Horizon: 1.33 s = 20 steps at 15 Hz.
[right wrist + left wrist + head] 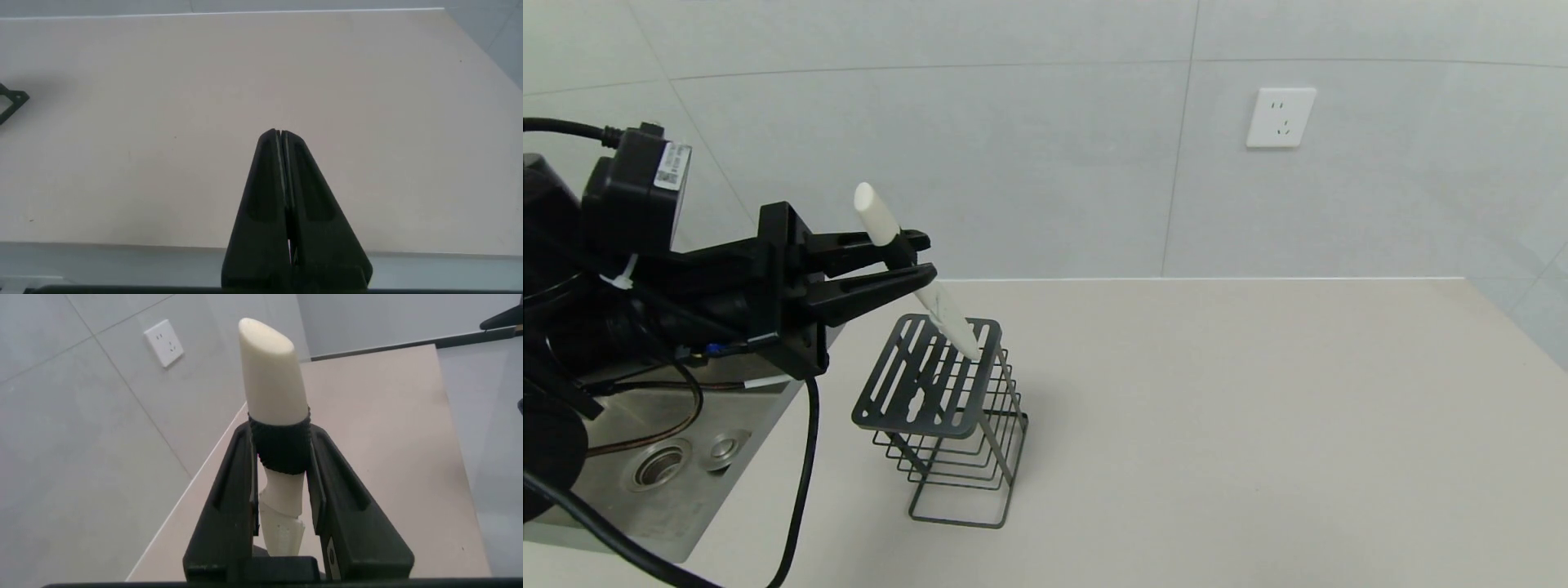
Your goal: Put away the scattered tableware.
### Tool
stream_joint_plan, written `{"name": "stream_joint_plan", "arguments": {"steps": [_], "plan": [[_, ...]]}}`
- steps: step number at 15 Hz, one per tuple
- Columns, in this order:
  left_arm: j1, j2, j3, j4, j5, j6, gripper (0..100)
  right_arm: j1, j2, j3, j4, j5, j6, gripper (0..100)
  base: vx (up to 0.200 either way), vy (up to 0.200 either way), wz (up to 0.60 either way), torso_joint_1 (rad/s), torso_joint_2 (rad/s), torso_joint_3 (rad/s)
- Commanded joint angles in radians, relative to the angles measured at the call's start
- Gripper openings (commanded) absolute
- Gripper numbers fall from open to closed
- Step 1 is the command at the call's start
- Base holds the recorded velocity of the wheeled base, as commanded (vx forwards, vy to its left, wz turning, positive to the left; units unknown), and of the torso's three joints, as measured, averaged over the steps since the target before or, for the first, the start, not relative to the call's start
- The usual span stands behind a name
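My left gripper (915, 260) is shut on a white knife (907, 261) with a cream handle and a black band; it holds the knife tilted, handle end up and left, blade tip down. The blade tip touches or enters a slot at the top of the dark wire cutlery rack (947, 425) on the counter. In the left wrist view the knife handle (274, 371) sticks up between the black fingers (233, 490). My right gripper (282, 143) is shut with nothing in it, above bare counter.
A steel sink (662, 465) with a drain lies at the left edge of the beige counter (1258, 425). A tiled wall with a white socket (1281, 117) stands behind. A corner of the rack (10, 102) shows far off in the right wrist view.
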Motion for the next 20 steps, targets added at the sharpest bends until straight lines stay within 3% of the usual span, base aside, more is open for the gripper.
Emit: {"name": "stream_joint_plan", "arguments": {"steps": [1, 10, 18, 20], "plan": [[-0.001, 0.011, 0.000, 0.000, 0.000, 0.000, 0, 0.000, 0.002, 0.000, 0.000, 0.000, 0.001, 0, 0.000, 0.000, 0.00, 0.000, 0.00, 0.000], [0.004, 0.029, 0.000, -0.002, 0.002, 0.002, 0, 0.000, 0.002, 0.000, 0.000, 0.000, 0.001, 0, 0.000, 0.000, 0.00, 0.000, 0.00, 0.000], [0.004, 0.061, 0.035, -0.002, 0.000, 0.059, 0, 0.000, 0.002, 0.000, 0.000, 0.000, 0.001, 0, 0.000, 0.000, 0.00, 0.000, 0.00, 0.000], [0.000, 0.064, 0.037, -0.002, 0.000, 0.059, 0, 0.000, 0.002, 0.000, 0.000, 0.000, 0.001, 0, 0.000, 0.000, 0.00, 0.000, 0.00, 0.000]]}}
